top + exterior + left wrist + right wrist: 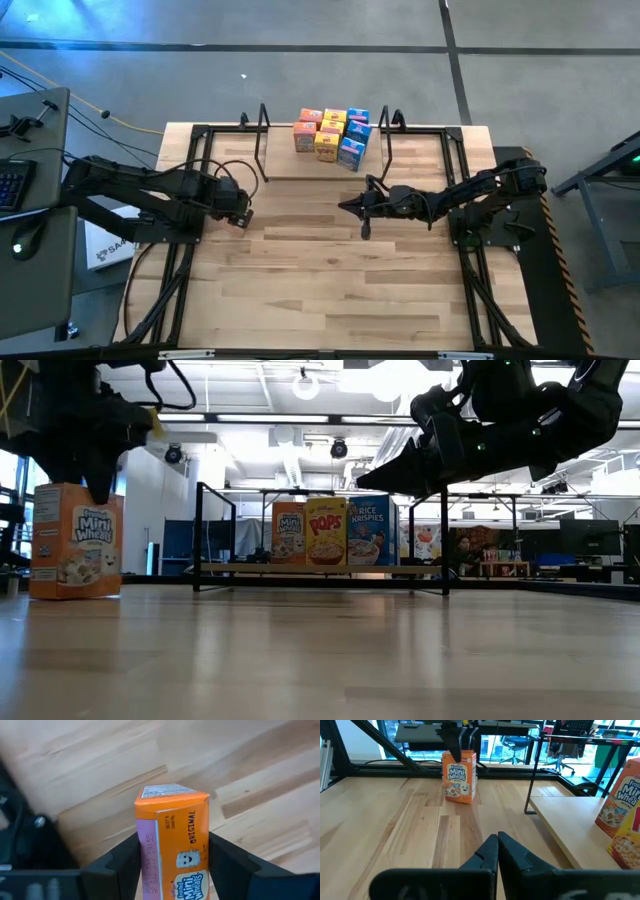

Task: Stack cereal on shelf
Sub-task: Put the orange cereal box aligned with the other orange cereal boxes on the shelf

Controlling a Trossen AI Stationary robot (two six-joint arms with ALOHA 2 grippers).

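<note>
An orange Mini Wheats cereal box [75, 540] stands upright on the table's left part; it also shows in the left wrist view [172, 845] and the right wrist view [460, 776]. My left gripper [240, 212] comes down on it from above, one finger at each side. My right gripper [345, 206] hangs shut and level above the middle of the table, pointing toward the left arm and holding nothing. The shelf [300, 165] lies at the far edge, with several orange, yellow and blue cereal boxes [333, 135] standing on its middle part. My left gripper pinches the orange box near its top between its two fingers, one finger [120, 862] on the purple side [144, 855] and the other on the opposite side [204, 847]. The fingers point down from above. The box stands upright with its bottom on the table.
Black wire frames [262, 125] stand at both ends of the shelf. The wide plank table between the arms and toward the near edge [330, 290] is bare wood. A desk with a keyboard [10, 185] stands off the table's left.
</note>
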